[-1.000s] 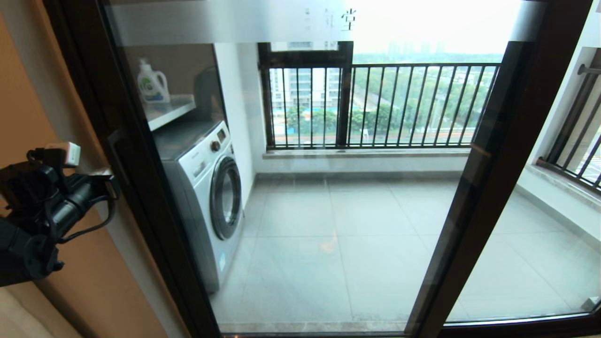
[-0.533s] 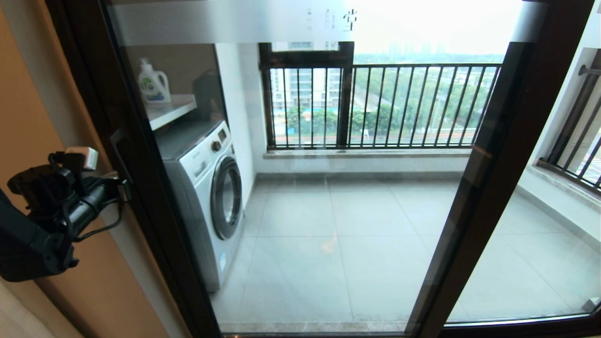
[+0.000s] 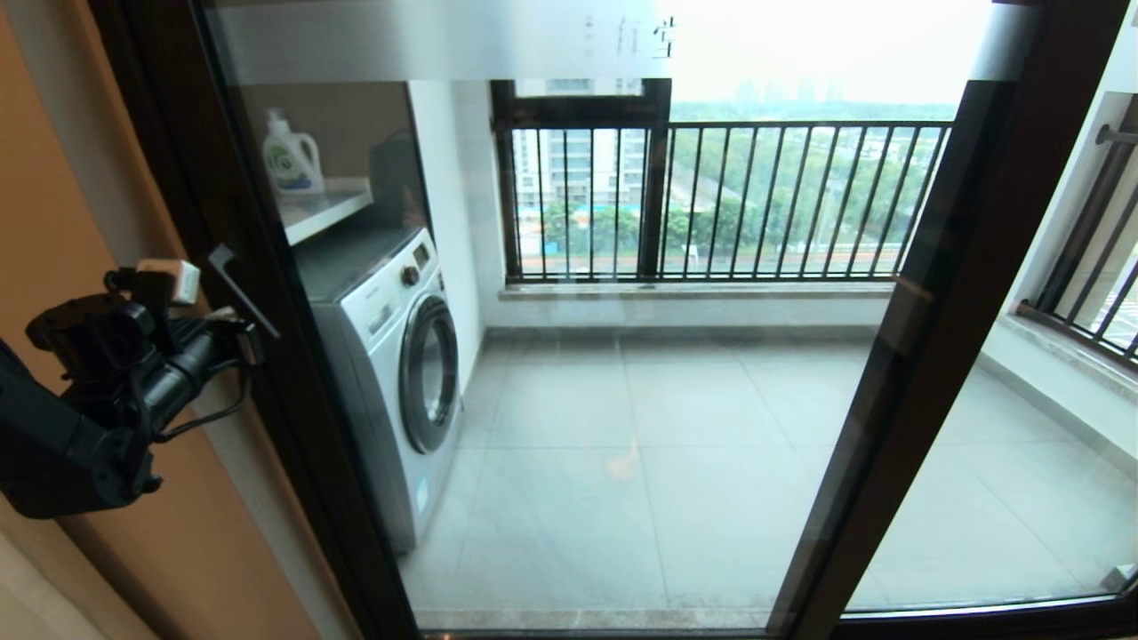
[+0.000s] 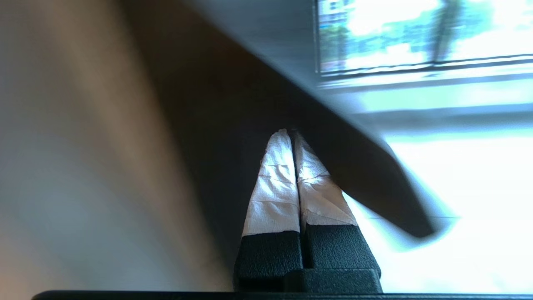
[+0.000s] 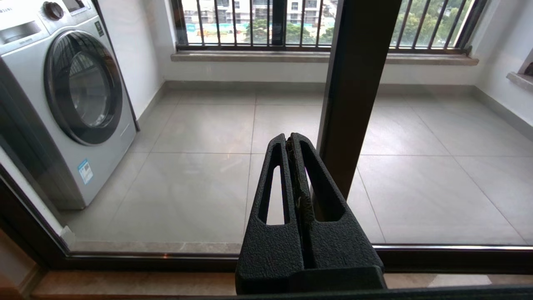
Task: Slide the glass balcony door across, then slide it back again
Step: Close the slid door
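A home's laundry balcony is indicated: a front-loading washing machine at centre left, a detergent bottle shelved above, grey floor tiles, and railing bars overlooking apartment buildings.

Left arm: matte black links, rounded wrist housing, thin black cable looping beneath, small white block on top. Left gripper: black textured fingers, outer halves wrapped in creased white tape. Right gripper: all-black, pebbled finish, tapered fingers each with one long slot.
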Robot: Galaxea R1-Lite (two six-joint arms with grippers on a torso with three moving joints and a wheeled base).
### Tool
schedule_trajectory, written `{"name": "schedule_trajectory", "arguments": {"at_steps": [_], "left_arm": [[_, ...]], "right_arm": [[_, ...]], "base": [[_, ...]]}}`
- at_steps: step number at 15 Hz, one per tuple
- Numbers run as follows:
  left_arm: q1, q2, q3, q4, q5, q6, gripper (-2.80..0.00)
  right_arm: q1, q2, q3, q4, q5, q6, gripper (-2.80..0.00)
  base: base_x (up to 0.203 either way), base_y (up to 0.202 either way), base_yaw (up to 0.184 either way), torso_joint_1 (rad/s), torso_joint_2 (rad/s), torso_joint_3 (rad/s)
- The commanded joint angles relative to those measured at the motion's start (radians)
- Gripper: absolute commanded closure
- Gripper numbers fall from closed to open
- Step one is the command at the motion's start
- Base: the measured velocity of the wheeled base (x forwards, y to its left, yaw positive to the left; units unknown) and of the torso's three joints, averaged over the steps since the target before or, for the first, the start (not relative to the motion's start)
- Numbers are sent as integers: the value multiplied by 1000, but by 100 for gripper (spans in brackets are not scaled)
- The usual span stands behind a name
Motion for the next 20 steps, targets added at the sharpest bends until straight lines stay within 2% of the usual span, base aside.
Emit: {"name": "schedule_trajectory", "arguments": {"at_steps": [1,3,20], "left_arm": [[-22,-31,9,-3,13,1,0],[-42,-32,7,-3,35,3,0],[-111,-94,-1,5,58,10,0]], "right_arm": [[1,0,12,-1,1,0,0],[1,0,12,-1,1,0,0],[1,0,12,-1,1,0,0]], "base": [[0,0,0,0,0,0],[0,0,0,0,0,0],[0,0,0,0,0,0]]}}
